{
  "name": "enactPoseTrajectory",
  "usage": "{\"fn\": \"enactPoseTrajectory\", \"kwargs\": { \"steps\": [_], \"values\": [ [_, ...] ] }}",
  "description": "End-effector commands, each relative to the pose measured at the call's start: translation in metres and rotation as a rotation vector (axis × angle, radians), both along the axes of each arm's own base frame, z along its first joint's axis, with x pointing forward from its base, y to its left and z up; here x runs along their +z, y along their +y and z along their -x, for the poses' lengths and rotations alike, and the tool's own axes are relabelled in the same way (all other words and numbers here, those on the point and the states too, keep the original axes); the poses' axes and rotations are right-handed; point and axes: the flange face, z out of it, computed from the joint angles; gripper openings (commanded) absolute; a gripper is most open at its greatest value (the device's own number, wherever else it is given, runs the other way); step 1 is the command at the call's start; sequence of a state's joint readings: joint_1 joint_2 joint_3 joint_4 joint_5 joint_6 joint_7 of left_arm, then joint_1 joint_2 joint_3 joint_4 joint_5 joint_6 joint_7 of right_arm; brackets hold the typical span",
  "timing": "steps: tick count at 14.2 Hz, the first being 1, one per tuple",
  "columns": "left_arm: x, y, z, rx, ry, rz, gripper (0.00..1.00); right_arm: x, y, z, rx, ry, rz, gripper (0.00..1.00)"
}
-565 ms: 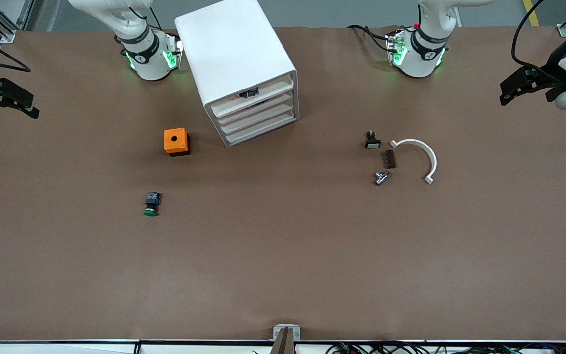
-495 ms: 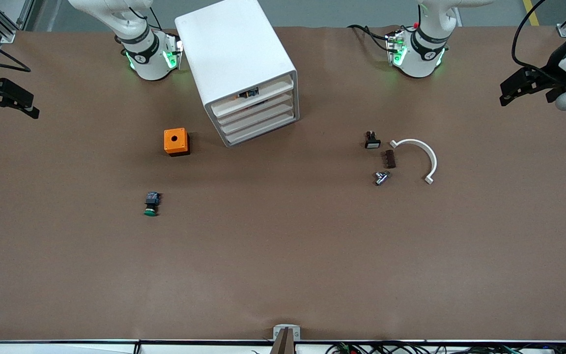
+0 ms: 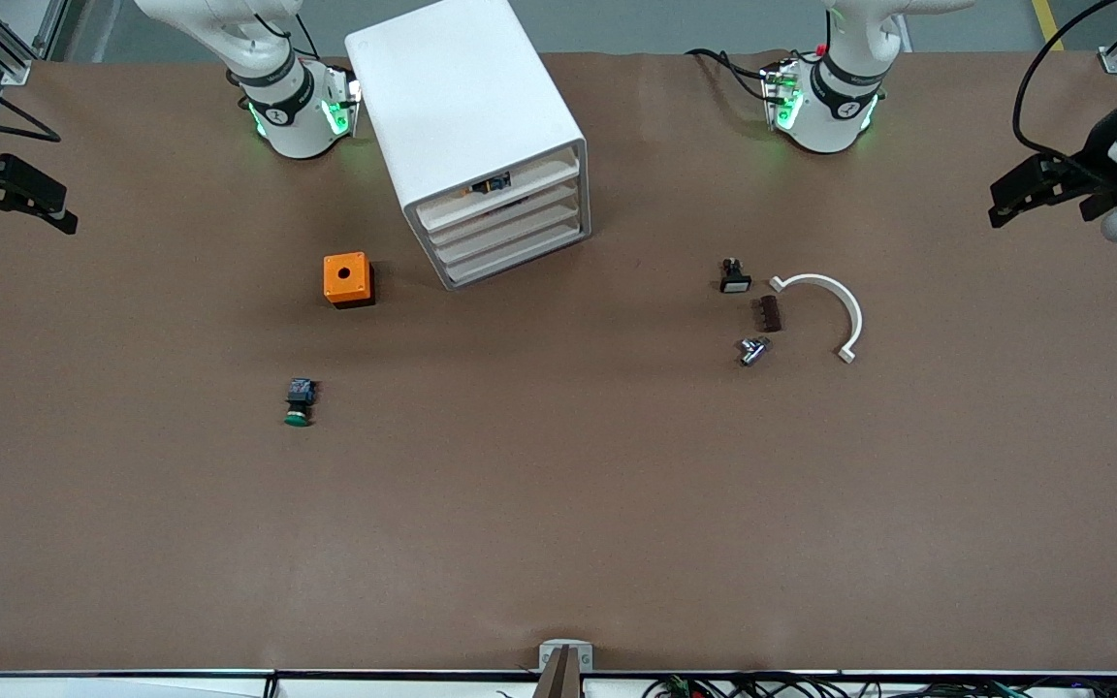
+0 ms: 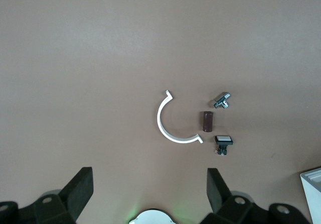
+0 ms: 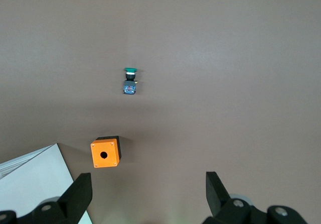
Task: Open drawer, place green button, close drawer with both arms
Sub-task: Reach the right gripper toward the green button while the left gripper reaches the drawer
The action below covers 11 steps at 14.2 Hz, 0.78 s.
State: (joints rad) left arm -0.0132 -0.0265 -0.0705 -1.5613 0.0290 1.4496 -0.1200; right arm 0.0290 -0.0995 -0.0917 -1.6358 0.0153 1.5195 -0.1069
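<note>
The white cabinet (image 3: 466, 126) stands between the arm bases. All four drawers are shut; a plain drawer front (image 3: 510, 230) lies below the marked top one (image 3: 491, 182). The green-capped button (image 3: 298, 402) lies on the table, nearer to the front camera than the orange box (image 3: 346, 279). It also shows in the right wrist view (image 5: 130, 81). My right gripper (image 3: 64, 213) hangs open and empty over the right arm's end of the table (image 5: 148, 181). My left gripper (image 3: 1005, 199) hangs open and empty over the left arm's end (image 4: 149, 179).
Toward the left arm's end lie a black button with a white cap (image 3: 734, 277), a brown block (image 3: 769, 314), a metal fitting (image 3: 752, 350) and a white curved piece (image 3: 850, 301). The orange box shows in the right wrist view (image 5: 105, 153).
My left gripper has shifted slightly lower in the front view. The right arm and all things on the table are still.
</note>
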Motion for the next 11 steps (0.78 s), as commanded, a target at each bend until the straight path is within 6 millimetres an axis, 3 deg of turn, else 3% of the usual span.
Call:
{"fn": "enactPoseTrajectory", "kwargs": {
  "steps": [1, 4, 8, 10, 11],
  "values": [
    [-0.032, -0.005, -0.025, -0.005, 0.071, 0.015, 1.0, 0.003, -0.002, 0.003, 0.008, -0.003, 0.003, 1.0],
    [-0.086, -0.017, -0.052, 0.05, 0.14, 0.094, 1.0, 0.003, -0.002, 0.003, 0.008, -0.006, 0.004, 1.0],
    [-0.146, -0.052, -0.078, 0.273, 0.188, 0.126, 1.0, 0.006, -0.002, 0.002, 0.005, -0.006, 0.003, 1.0],
    [-0.176, -0.082, -0.087, 0.418, 0.209, 0.115, 1.0, -0.012, -0.004, -0.009, -0.006, 0.027, 0.012, 1.0],
    [-0.19, -0.105, -0.091, 0.516, 0.22, 0.125, 1.0, -0.034, -0.005, -0.023, -0.011, 0.059, 0.009, 1.0]
  ]
}}
